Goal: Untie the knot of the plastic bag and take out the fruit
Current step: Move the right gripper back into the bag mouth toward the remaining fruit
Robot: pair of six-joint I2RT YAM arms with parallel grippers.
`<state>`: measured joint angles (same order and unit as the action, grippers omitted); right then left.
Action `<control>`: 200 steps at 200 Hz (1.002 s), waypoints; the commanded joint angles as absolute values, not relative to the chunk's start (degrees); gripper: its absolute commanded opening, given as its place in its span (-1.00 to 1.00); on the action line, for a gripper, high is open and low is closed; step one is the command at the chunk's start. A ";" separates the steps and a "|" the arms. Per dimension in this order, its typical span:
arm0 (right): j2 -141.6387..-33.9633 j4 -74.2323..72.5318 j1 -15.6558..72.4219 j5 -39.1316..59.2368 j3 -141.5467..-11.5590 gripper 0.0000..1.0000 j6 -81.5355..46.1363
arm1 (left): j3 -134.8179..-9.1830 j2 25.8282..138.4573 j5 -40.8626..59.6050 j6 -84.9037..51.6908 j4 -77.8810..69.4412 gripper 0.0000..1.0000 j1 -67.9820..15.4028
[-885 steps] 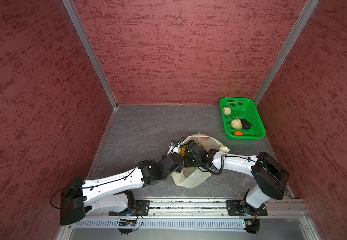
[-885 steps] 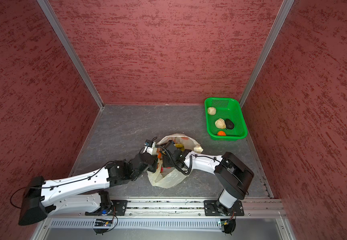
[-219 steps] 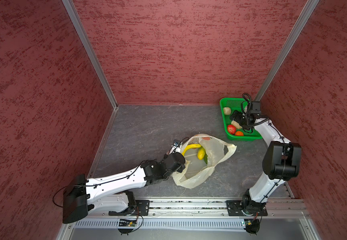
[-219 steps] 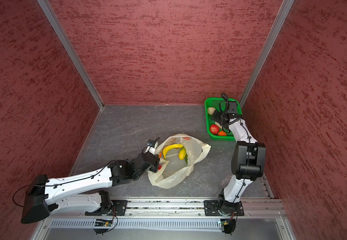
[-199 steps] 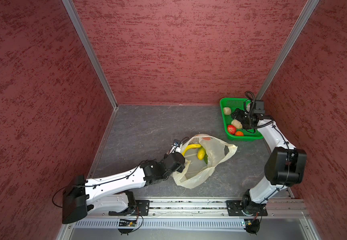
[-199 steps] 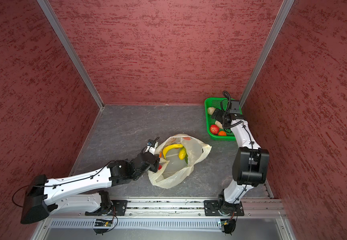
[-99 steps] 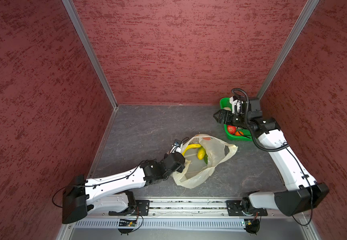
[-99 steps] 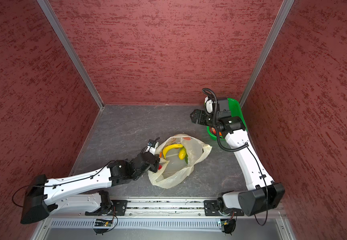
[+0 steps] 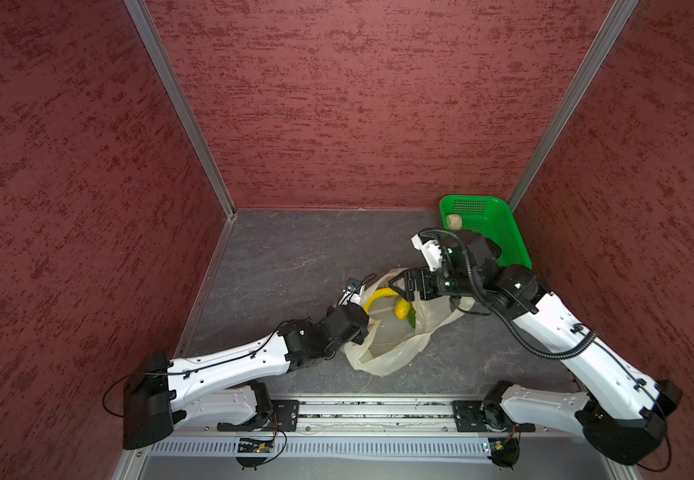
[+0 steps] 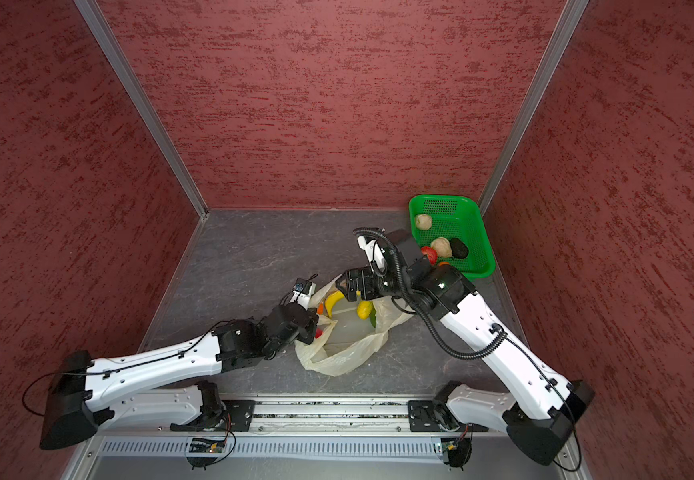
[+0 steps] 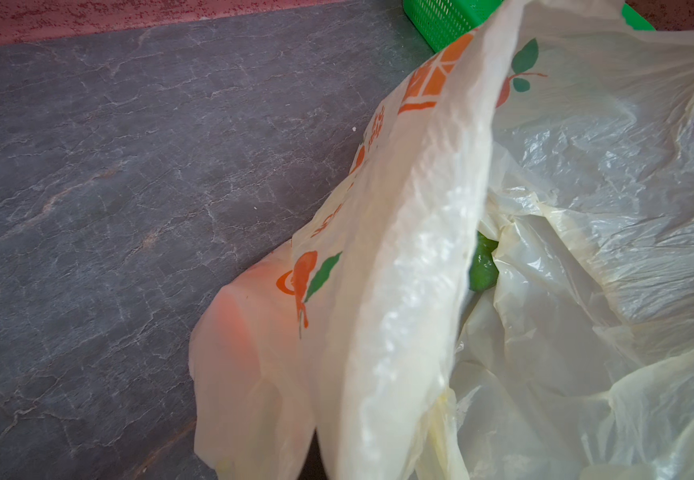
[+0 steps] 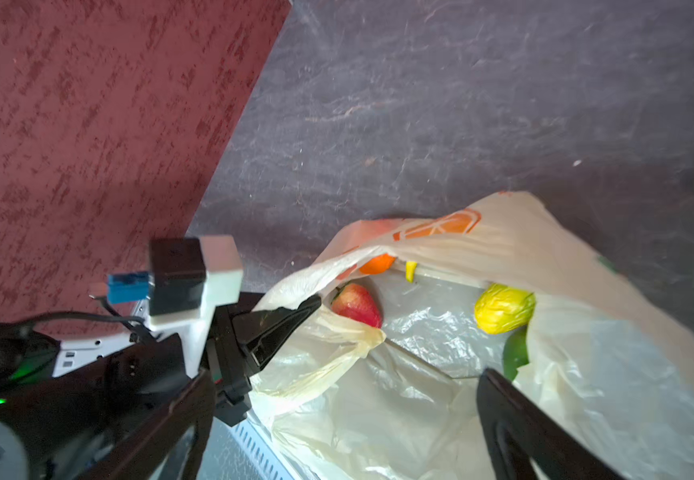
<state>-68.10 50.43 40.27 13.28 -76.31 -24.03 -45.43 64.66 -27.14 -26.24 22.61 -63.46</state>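
Here, bag (image 9: pixel 386 357) agape, left hand (image 12: pixel 310 305) seemingly pinching

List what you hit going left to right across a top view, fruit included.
Left gripper → banana → mango → nearer cream lump → avocado. Skipped: bag and right gripper, since both overlap the banana.

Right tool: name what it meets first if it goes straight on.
Probably the plastic bag: the open right tool points into its mouth, toward loose film between the red apple and the yellow mango. Depth unclear.
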 commanded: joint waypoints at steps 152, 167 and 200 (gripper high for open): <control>-74.87 21.49 56.73 -3.60 -45.91 0.89 -26.55 | -44.07 59.26 -27.81 -29.95 30.90 -1.00 -62.71; -75.95 19.62 57.88 -4.03 -44.06 0.88 -27.54 | -43.97 58.76 -28.20 -30.20 31.28 -1.00 -62.67; -79.87 16.87 58.75 -2.51 -41.04 0.88 -29.05 | -44.11 57.28 -29.09 -30.17 32.06 -1.00 -62.32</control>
